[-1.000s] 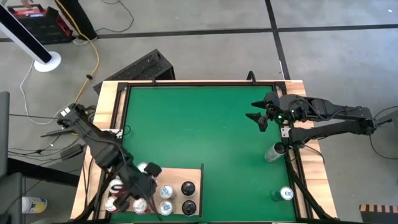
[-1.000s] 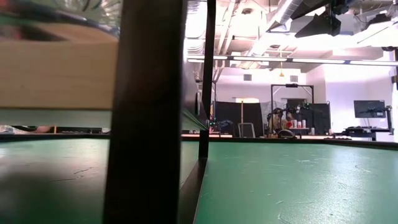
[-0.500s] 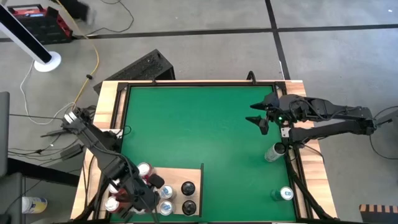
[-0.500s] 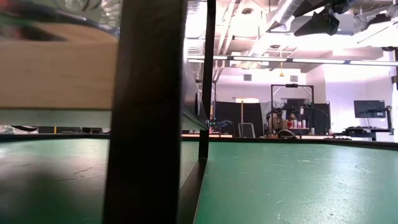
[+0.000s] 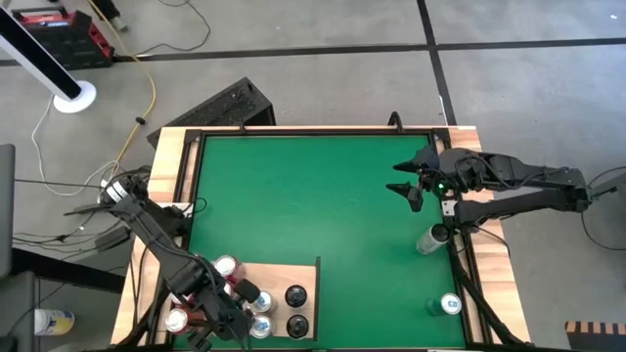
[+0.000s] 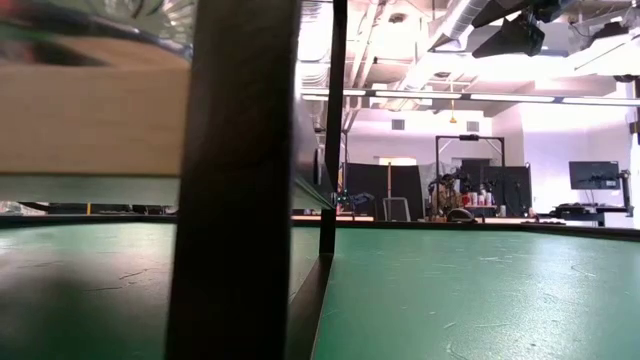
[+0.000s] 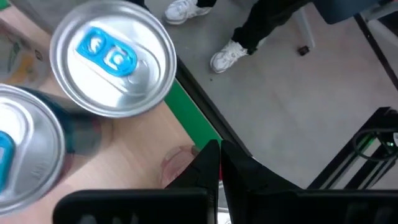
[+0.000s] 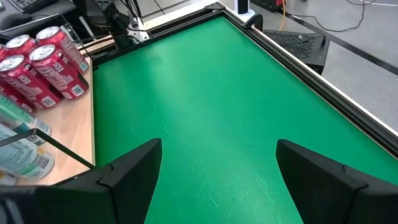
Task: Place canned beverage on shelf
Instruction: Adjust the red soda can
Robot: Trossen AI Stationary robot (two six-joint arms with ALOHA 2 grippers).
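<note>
You are working in a robotics lab or workshop: past the green mat [image 6: 480, 290] the low view opens onto a large hall with exposed ceiling ducts [image 6: 460, 20], strip lights, a monitor [image 6: 593, 175] and a black equipment frame [image 6: 470, 170]. From above, you see a bare concrete floor [image 5: 323, 68] around the worktop [image 5: 171, 147], with loose cables [image 5: 147, 78] and a white stand base [image 5: 73, 96].

Green mat [image 5: 313, 205]; pale wood shelf [image 5: 293, 272]; red cans [image 8: 43, 65].

White floor stand [image 5: 73, 96] and yellow cable [image 5: 149, 73] lie well apart from the right pincer [image 5: 403, 182]; green mat [image 5: 293, 196] spreads beneath it.
</note>
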